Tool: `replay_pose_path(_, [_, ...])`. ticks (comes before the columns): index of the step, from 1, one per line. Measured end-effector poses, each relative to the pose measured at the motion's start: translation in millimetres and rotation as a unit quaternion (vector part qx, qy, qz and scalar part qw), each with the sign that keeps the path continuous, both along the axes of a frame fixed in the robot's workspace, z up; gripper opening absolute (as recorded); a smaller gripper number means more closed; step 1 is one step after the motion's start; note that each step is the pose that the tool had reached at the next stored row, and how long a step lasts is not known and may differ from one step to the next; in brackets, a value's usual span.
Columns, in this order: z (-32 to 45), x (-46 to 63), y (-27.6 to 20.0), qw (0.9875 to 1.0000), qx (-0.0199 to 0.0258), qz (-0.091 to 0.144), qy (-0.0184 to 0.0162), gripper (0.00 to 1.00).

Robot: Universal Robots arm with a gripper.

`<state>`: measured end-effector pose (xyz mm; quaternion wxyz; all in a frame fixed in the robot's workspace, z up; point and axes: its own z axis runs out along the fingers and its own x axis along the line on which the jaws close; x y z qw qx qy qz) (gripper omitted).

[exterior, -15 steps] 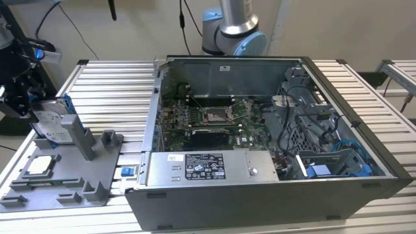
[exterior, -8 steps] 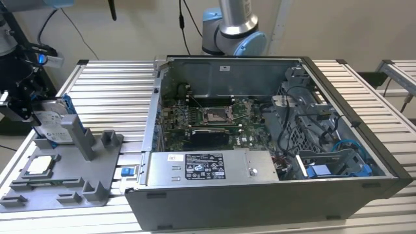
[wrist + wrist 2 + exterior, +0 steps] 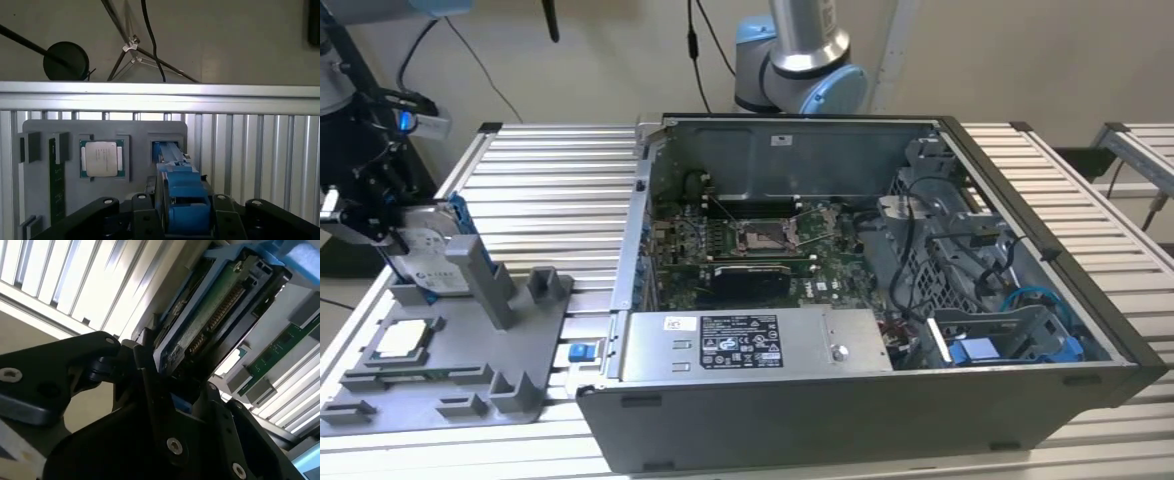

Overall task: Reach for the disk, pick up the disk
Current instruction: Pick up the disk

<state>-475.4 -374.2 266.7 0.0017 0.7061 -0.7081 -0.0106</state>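
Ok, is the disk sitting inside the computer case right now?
No, the disk stands on edge in the grey fixture outside the computer case, on the exterior view's left.

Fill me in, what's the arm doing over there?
The arm's gripper is down at the disk. The disk stands on edge in the grey fixture at the exterior view's left, beside the open computer case. It looks seated in its slot, not yet lifted. A CPU chip lies flat in the same fixture.
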Motion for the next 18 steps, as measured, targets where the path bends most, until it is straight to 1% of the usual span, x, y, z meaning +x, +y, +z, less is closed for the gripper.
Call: replay_pose_path(18, [0.0, 0.0, 0.0, 1.0000, 0.0010, 0.000, 0.0000, 0.00])
